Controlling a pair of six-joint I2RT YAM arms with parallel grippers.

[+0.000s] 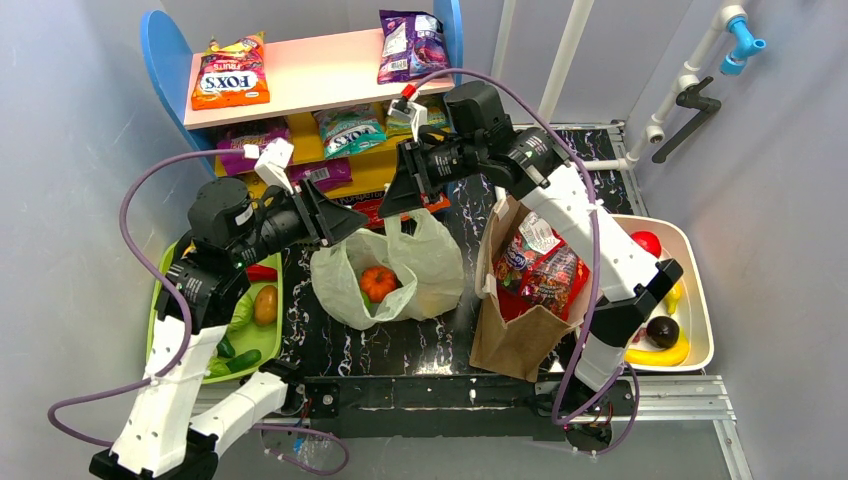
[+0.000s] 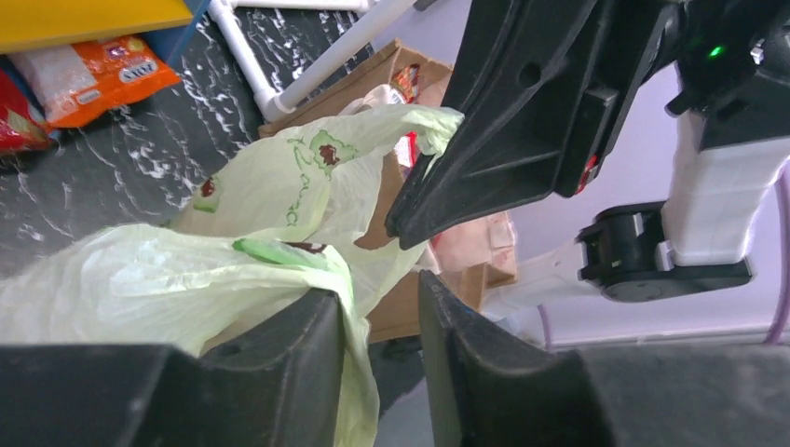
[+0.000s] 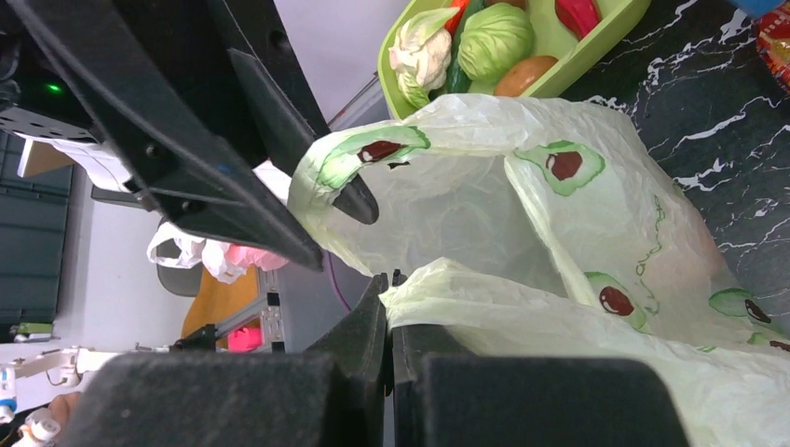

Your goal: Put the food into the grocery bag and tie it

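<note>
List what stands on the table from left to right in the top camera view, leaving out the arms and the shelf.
Left to right: green tray of vegetables → grocery bag with an orange-red piece inside → brown paper bag → white tub of fruit.

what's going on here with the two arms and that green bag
Both arms are at the bag, which sits open with an orange-red piece inside. The right hand is shut on one handle. The left hand has its jaws parted, bag film draped over one finger. The handles are not tied.
</note>
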